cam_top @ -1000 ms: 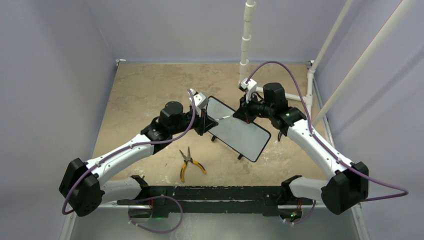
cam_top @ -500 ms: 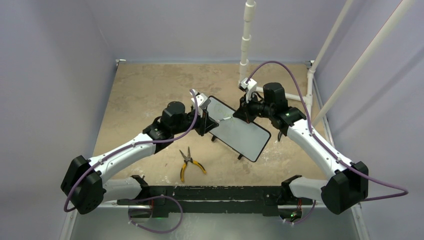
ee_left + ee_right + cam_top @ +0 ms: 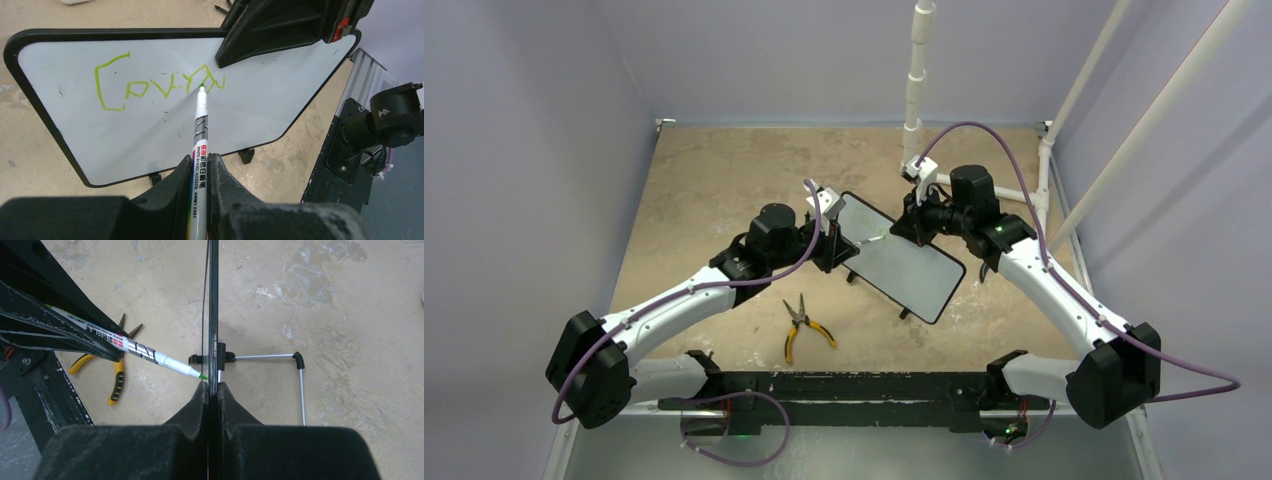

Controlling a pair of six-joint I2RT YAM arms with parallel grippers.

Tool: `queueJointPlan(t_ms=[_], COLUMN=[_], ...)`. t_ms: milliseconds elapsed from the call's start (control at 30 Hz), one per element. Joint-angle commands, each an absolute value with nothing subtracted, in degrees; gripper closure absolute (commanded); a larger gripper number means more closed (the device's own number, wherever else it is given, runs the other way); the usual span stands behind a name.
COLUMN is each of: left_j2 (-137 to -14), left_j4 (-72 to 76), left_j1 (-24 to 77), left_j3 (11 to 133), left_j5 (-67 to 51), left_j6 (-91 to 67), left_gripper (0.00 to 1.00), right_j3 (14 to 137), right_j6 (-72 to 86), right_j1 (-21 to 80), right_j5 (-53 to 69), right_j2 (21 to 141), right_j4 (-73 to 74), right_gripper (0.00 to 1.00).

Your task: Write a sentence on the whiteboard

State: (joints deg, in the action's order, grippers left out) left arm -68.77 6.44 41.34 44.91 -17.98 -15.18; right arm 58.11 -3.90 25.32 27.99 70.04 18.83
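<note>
The whiteboard [image 3: 904,265] stands tilted at mid-table on its black feet. My right gripper [image 3: 212,386] is shut on its top edge, and in the right wrist view the whiteboard [image 3: 213,300] shows edge-on. My left gripper [image 3: 200,159] is shut on a white marker [image 3: 200,125], whose green tip touches the whiteboard [image 3: 150,130] at the right end of the sentence [image 3: 160,86], one row of green handwritten marks. The right gripper's black fingers [image 3: 270,30] hide the board's top right part. In the top view the left gripper [image 3: 832,240] is at the board's left end.
Yellow-handled pliers [image 3: 804,325] lie on the table in front of the board, also visible as pliers [image 3: 112,375] in the right wrist view. A wire stand [image 3: 300,385] juts out behind the board. A white pipe post [image 3: 917,70] rises at the back, and slanted poles stand at the right.
The left arm has shifted slightly down with the marker. The right arm and the whiteboard have stayed where they were.
</note>
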Motion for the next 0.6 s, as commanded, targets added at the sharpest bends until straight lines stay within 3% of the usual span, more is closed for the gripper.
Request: queueJointPlan(t_ms=[0,567], left_j2=[-68.4,-65.8], left_j4=[6.8,12.9], left_j1=[41.2,41.3], left_j3=[45.7,44.4], left_j5=[-14.7,-23.6], left_j6=[-13.4,-12.7], left_gripper=[1.0,1.0], right_j3=[58.2,58.2], right_j6=[-3.8,-3.8], right_j1=[25.7,25.7], right_j5=[29.4,29.6], right_j2=[70.1,70.2], right_j4=[18.3,18.4], right_gripper=[1.0,1.0])
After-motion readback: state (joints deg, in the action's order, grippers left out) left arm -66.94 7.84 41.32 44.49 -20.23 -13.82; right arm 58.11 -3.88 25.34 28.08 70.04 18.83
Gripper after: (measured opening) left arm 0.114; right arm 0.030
